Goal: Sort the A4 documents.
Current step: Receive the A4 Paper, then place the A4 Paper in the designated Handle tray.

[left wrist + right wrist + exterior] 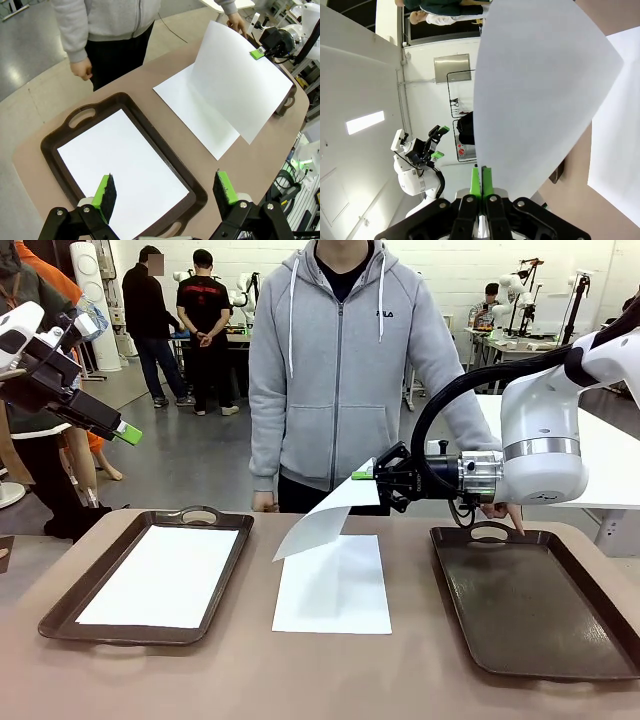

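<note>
Right gripper (366, 475) pinching corner of raised A4 sheet (322, 523); sheet droops left.

One readable brand mark
A small "FILA" logo (385, 313) sits on the chest of the person's grey hoodie (340, 380); red print on a distant black T-shirt (203, 300) is illegible.

Table (250, 680): tan top, one level surface. Flat A4 sheet (335, 590) lies directly on it mid-table, its long side running toward the person. The left tray (92, 580), dark brown with handles, sits left of that sheet, near but apart. The right tray (540, 610), same type, sits right of the sheet, also apart.
</note>
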You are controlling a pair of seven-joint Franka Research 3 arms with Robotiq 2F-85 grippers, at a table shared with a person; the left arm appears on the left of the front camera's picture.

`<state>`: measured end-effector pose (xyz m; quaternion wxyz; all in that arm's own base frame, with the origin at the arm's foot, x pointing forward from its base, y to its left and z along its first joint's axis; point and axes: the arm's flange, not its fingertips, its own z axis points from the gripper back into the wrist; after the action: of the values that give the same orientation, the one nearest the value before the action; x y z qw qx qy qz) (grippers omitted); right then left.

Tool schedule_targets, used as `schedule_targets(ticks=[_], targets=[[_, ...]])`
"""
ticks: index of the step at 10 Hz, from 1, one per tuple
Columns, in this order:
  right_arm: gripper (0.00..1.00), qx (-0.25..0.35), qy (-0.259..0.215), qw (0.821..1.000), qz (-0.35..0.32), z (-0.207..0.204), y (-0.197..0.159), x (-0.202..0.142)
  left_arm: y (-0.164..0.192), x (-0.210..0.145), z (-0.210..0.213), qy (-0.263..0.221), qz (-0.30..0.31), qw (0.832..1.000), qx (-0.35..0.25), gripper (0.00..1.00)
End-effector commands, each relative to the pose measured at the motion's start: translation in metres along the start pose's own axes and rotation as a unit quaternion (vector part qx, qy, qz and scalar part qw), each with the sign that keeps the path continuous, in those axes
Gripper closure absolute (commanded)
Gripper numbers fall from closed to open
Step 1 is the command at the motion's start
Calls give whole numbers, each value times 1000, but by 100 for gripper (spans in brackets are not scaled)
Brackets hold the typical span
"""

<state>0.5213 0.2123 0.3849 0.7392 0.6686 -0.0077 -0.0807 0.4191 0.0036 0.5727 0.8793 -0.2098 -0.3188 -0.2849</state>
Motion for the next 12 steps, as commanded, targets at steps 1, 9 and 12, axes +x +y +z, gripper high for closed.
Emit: schedule_targets(ticks=[1, 9, 12], targets=[[100, 1, -6, 1000, -2, 0, 0, 1, 2, -1, 1, -1, -9, 1000, -4, 0], [100, 1, -6, 1000, -2, 0, 0, 1, 2, -1, 1, -1, -9, 1000, -4, 0], [100, 1, -6, 1000, -2, 0, 0, 1, 2, -1, 1, -1, -9, 1000, -4, 0]])
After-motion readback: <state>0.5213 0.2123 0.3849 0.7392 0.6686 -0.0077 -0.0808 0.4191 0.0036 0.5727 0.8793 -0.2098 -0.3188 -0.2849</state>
